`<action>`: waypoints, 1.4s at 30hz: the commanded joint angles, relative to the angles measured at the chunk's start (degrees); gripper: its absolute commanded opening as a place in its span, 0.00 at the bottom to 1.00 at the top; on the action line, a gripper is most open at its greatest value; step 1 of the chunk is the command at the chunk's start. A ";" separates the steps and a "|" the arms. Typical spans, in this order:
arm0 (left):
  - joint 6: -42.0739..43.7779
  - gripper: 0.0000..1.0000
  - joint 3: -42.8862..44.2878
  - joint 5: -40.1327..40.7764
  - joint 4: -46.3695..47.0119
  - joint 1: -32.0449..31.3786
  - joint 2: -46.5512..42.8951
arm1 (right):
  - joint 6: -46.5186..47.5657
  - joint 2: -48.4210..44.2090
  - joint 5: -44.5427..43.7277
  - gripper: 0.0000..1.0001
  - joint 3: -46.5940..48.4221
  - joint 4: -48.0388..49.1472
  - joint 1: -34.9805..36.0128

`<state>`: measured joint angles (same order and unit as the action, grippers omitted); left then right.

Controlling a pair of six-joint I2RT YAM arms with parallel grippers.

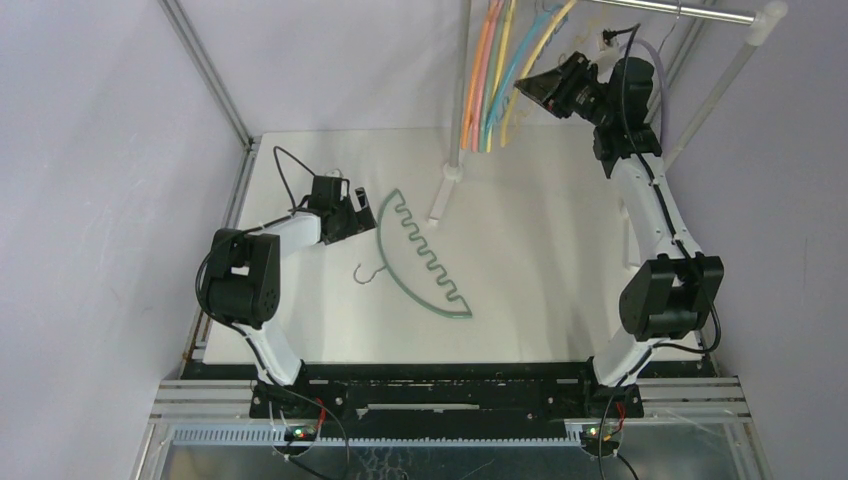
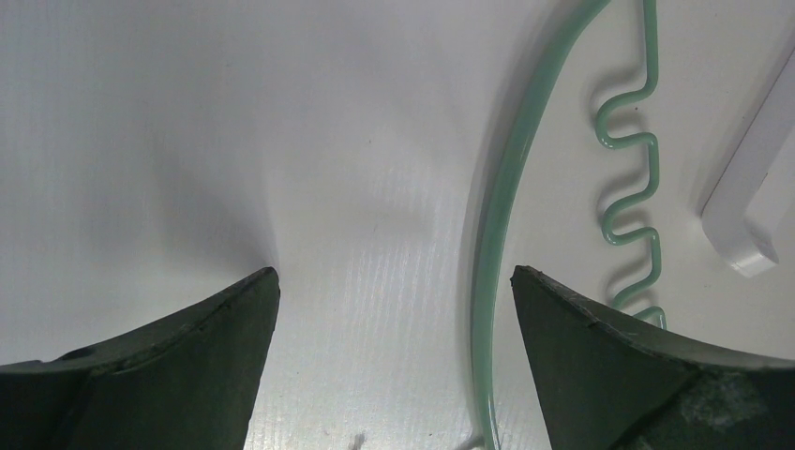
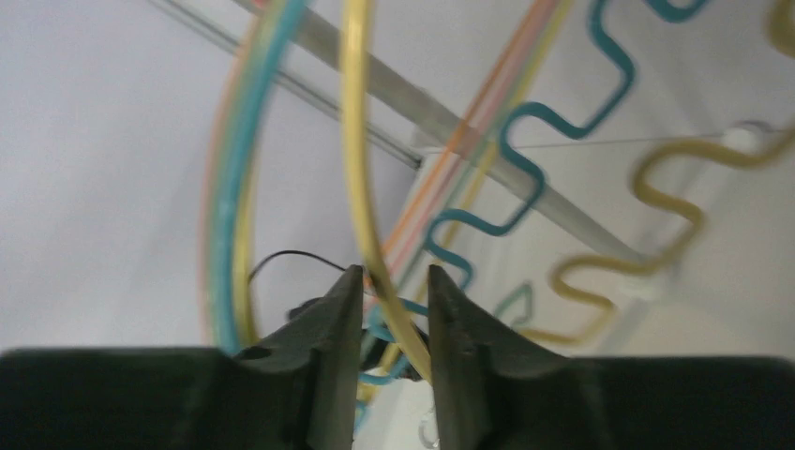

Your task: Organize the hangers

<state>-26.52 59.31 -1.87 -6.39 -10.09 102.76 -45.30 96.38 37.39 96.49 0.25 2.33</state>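
Note:
A teal-green hanger [image 1: 428, 258] lies flat on the white table, hook toward the near left. My left gripper [image 1: 358, 216] sits low at its upper left end, open. In the left wrist view the hanger's curved rim [image 2: 487, 234] runs between my spread fingers, close to the right one, with the gripper [image 2: 394, 274] touching nothing. My right gripper [image 1: 532, 88] is raised at the rack among the hanging hangers [image 1: 490, 80]. Its fingers stand a little apart around the yellow hanger [image 3: 356, 141], whose wavy edge is blurred; the gripper [image 3: 394, 272] does not clamp it.
The rack's metal rail [image 1: 700, 12] crosses the top right on white poles. One white foot [image 1: 440, 200] stands on the table by the green hanger and shows in the left wrist view [image 2: 750, 216]. A pale purple hanger [image 1: 660, 75] hangs behind the right arm.

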 commanded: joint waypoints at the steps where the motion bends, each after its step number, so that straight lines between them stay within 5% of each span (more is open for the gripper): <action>1: 0.34 0.99 -0.77 0.49 -0.25 0.57 -0.94 | 4.39 -3.99 -5.15 0.46 -0.98 -10.05 -0.16; 11: 0.33 0.99 0.99 0.27 -1.07 0.55 -1.28 | 11.78 -19.64 -14.35 0.76 -7.35 -21.25 -1.58; 16: -0.23 0.99 2.13 -0.09 -1.84 0.54 -1.32 | 15.88 -28.32 -14.37 0.78 -8.74 -27.77 -0.74; 21: -0.22 0.99 3.62 0.06 -2.84 0.52 -1.07 | 26.12 -31.85 -13.50 0.77 -3.55 -36.98 8.23; 27: -0.98 0.99 4.44 0.17 -3.48 0.55 -0.86 | 39.31 -30.90 -19.39 0.76 -4.53 -45.29 29.74; 34: -4.05 0.99 2.14 -1.20 -2.06 2.79 -2.00 | 48.16 -18.87 -29.27 0.75 -8.93 -46.89 45.33; 42: -7.40 0.99 -1.29 -2.53 -0.55 7.33 -5.49 | 47.99 -6.05 -29.24 0.72 -17.18 -34.87 47.85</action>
<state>-31.77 59.70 -3.46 -8.71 -3.75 101.97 1.21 87.88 10.26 79.88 -42.04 50.33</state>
